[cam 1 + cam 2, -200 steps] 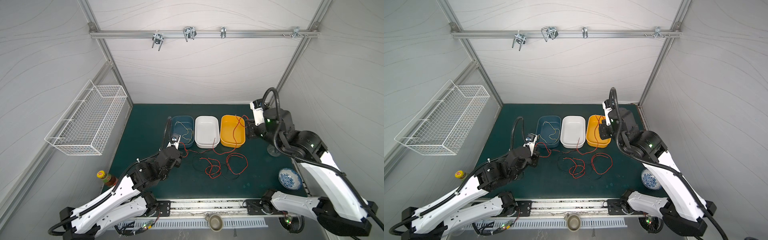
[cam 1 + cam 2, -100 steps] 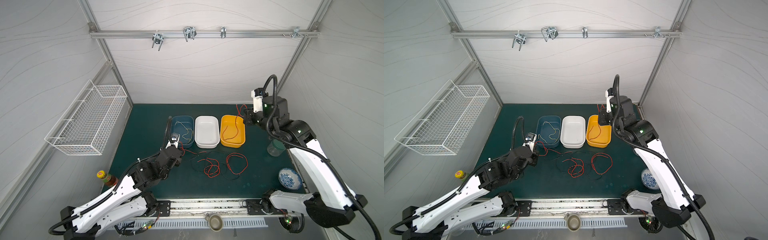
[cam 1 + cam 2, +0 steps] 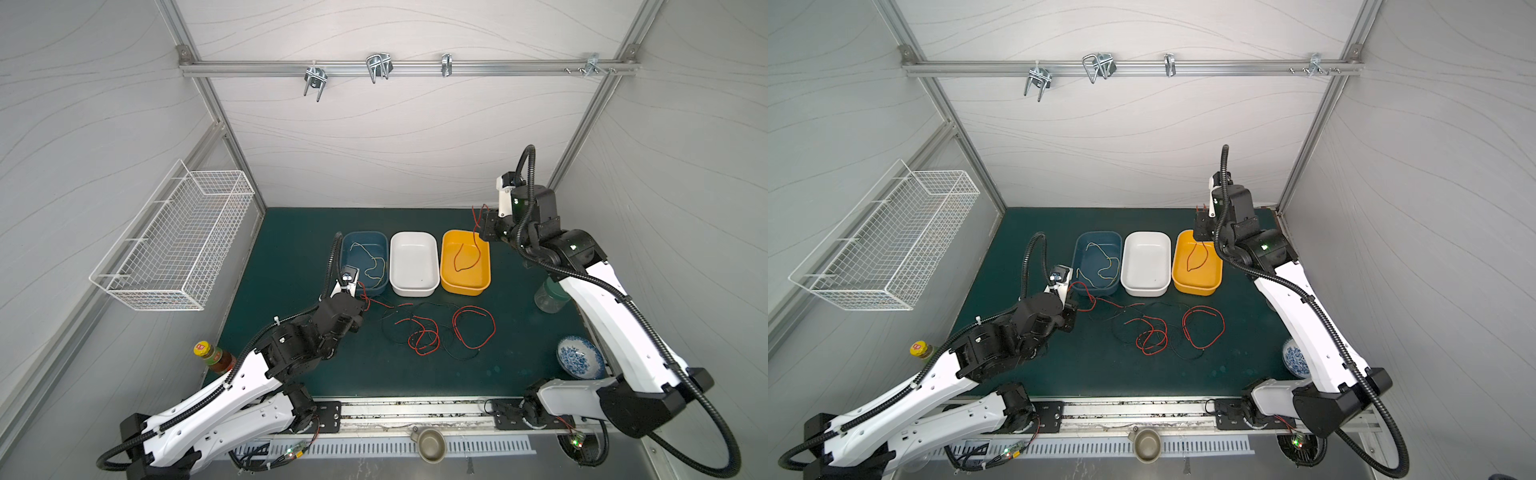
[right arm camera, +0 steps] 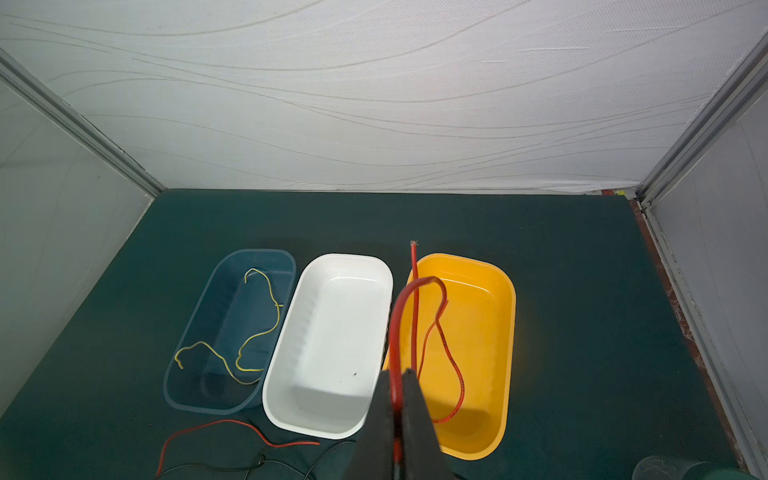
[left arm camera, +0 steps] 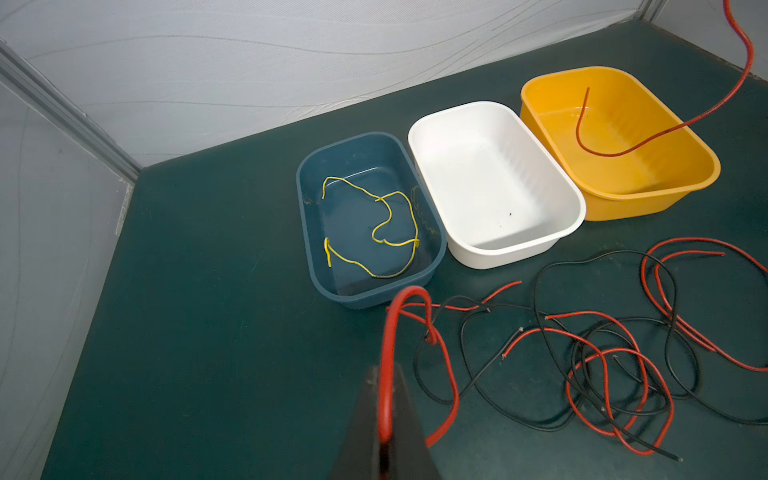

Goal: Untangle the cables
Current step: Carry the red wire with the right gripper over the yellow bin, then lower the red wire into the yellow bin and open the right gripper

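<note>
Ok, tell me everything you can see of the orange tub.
The orange tub is a glossy, plastic-looking rectangular tray with rounded corners, upright, rightmost of three on the green mat, beside the white tub. A red cable, held in the shut right gripper over its far rim, loops down inside, apparently reaching its floor.

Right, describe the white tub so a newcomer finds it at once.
Three tubs stand in a row on the green table. The white tub is the middle one, between the blue tub and the orange tub, and the only empty one.
</note>
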Action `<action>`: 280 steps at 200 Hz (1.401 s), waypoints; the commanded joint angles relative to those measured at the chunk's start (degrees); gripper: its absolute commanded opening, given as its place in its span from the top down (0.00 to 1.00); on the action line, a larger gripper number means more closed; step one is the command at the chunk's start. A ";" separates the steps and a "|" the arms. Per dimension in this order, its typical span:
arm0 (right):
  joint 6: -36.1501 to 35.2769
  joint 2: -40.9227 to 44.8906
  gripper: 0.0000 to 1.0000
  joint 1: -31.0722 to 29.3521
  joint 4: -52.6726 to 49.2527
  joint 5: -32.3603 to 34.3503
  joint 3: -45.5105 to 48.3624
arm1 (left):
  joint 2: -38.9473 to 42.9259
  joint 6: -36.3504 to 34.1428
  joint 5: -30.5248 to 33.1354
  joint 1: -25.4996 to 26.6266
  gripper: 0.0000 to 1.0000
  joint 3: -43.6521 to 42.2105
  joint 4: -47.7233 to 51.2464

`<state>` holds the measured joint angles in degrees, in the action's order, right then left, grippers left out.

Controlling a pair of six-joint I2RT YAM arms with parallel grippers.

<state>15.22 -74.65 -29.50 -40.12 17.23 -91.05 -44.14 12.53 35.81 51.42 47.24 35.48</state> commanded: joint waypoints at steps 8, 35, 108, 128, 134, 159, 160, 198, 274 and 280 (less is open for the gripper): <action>0.85 1.71 1.00 0.48 5.37 6.35 3.94 | 0.46 -0.14 0.93 -0.14 1.00 0.55 -2.75; 1.55 0.14 1.00 0.84 7.10 6.54 7.82 | 0.33 -0.21 0.90 -0.13 1.00 0.66 -2.76; 5.51 -8.21 1.00 3.07 9.74 -0.87 15.80 | 1.33 -0.04 1.01 -0.13 1.00 0.48 -2.63; 5.76 -11.62 1.00 3.96 9.95 -3.29 16.54 | 1.34 -0.14 1.00 -0.11 1.00 0.48 -2.66; 5.78 -12.51 1.00 4.24 10.34 -3.92 16.78 | 1.48 -0.06 1.08 -0.11 1.00 0.48 -2.64; 5.97 -16.10 1.00 5.55 11.27 -6.47 17.24 | 1.63 -0.14 1.16 -0.11 1.00 0.31 -2.83; 5.96 -16.25 1.00 5.57 11.24 -6.58 17.27 | 1.61 -0.10 1.13 -0.10 1.00 0.31 -2.86; 7.28 -22.36 1.00 7.48 10.60 -11.81 16.54 | 1.60 -0.23 1.26 -0.13 1.00 0.31 -2.88; 8.51 -24.41 0.91 7.44 9.26 -14.63 16.24 | 2.00 -0.31 1.39 -0.10 1.00 0.22 -3.05; 8.47 -24.02 0.87 7.50 9.29 -14.70 16.49 | 2.05 -0.36 1.37 -0.14 1.00 0.17 -3.12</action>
<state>22.87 -100.01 -22.13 -29.95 3.79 -73.87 -43.00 12.19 35.83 51.42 47.20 35.35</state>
